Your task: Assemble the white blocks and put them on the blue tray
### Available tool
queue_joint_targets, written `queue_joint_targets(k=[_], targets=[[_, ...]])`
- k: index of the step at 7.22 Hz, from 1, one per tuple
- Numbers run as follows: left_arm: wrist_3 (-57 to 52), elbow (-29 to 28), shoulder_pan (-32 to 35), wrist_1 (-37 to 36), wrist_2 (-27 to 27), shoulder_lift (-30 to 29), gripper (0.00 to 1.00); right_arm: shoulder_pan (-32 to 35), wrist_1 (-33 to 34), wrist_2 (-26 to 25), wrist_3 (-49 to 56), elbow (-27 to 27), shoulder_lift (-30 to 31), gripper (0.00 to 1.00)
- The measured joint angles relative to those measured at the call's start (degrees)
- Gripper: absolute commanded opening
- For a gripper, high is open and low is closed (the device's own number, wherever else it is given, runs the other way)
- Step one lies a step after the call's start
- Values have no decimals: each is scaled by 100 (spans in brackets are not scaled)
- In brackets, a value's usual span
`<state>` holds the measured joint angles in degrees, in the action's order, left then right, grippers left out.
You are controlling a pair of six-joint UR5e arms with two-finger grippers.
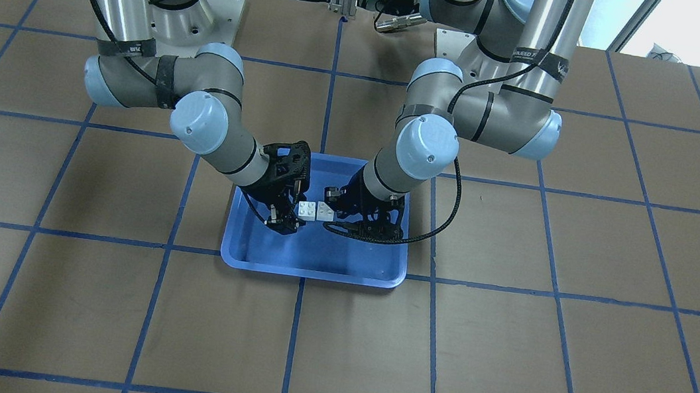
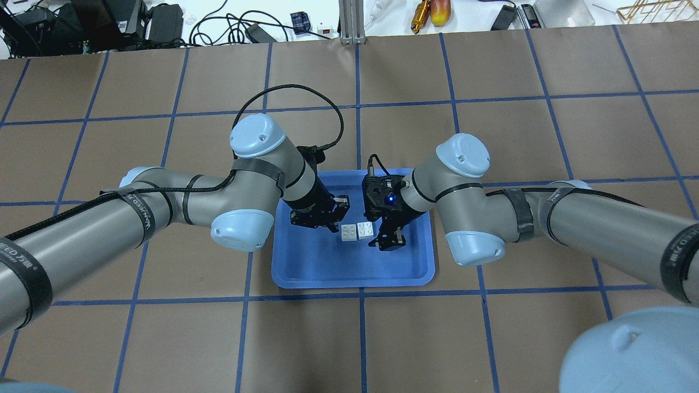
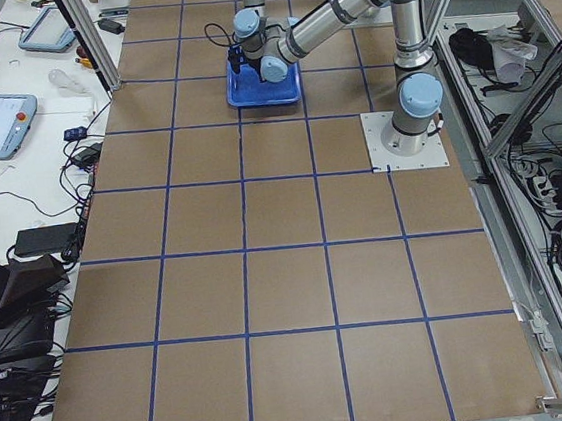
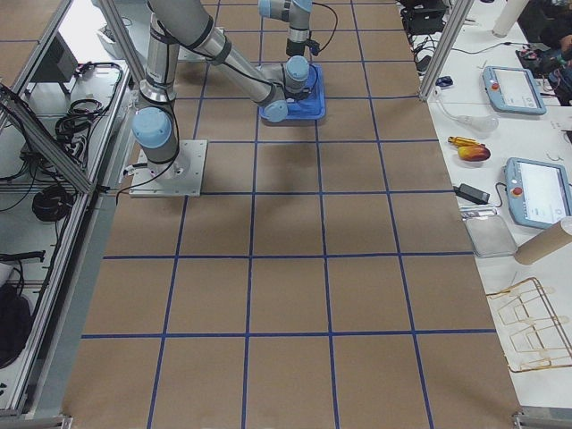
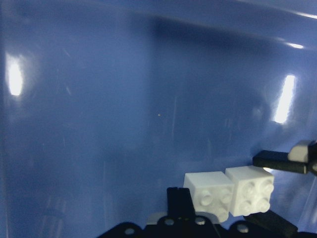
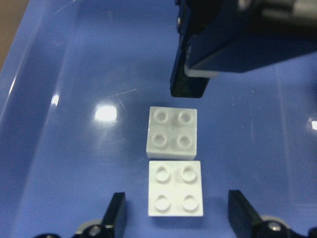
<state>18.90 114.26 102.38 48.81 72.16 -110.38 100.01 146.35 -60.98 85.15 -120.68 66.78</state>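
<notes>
Two white blocks (image 6: 172,133) (image 6: 176,188) lie studs up, side by side and touching, on the floor of the blue tray (image 1: 314,267). They also show in the overhead view (image 2: 356,231) and the left wrist view (image 5: 230,191). My right gripper (image 6: 178,215) is open, its fingers (image 6: 115,215) standing either side of the nearer block without touching it. My left gripper (image 2: 336,215) is shut at the other block's side; its fingers (image 6: 190,82) hang just beyond the far block.
The tray sits mid-table on brown paper marked with blue tape lines (image 1: 292,343). Both arms bend in low over the tray, with a cable loop (image 1: 448,215) hanging beside the left wrist. Cables and tools lie beyond the table's far edge (image 2: 426,13).
</notes>
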Motion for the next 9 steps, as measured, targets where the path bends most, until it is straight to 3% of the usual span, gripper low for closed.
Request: queue_joint_targets(k=[4, 6, 9], targets=[[20, 24, 1, 4, 20, -19, 0, -66, -284, 2, -117, 128, 464, 100], [92, 48, 26, 19, 32, -10, 0, -207, -1420, -37, -197, 637, 916, 100], [246, 53, 49, 7, 21, -86, 0, -470, -3575, -617, -220, 2027, 1319, 100]])
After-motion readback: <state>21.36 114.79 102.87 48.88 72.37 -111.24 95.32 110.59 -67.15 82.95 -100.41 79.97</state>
